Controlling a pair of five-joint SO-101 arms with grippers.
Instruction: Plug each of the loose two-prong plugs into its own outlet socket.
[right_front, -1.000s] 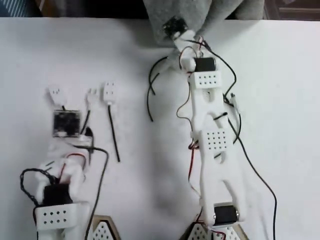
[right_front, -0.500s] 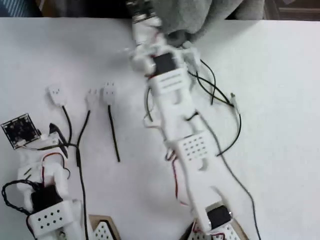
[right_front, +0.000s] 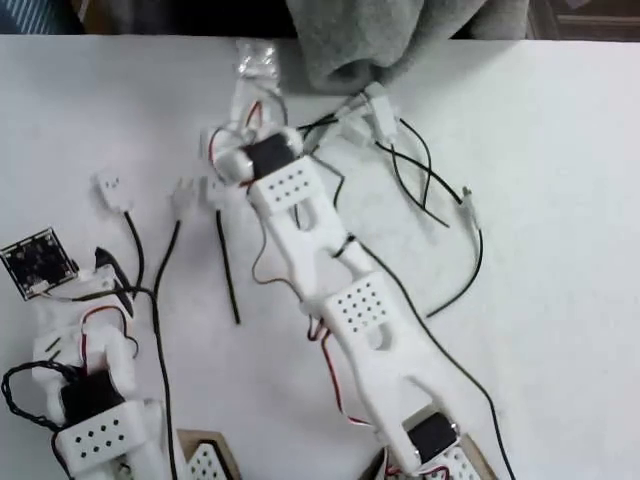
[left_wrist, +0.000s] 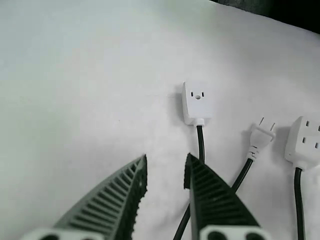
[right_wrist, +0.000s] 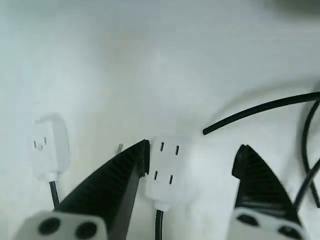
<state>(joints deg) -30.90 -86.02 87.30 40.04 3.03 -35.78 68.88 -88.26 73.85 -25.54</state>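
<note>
plug position: the plug lies flat on the table, between the single outlet and the double outlet, just beside the latter and touching neither.
plug heading: long axis runs near to far across the table. Prongs point at the far edge, and the cord trails back toward the arm bases.
outlet faces: slots on both outlets look upward, so the plug probably needs tipping prongs-down.
handling (judged): small, light, rigid moulded body. The smooth plastic could slip or twist, the cord is limp and will drag, and the thin prongs bend if jammed.
grasp site (judged): across the flat sides of the body, behind the prongs, not on the cord.
left gripper: jaws slightly parted, empty, short of the single outlet.
right gripper: jaws spread wide, empty, straddling the double outlet.
</note>
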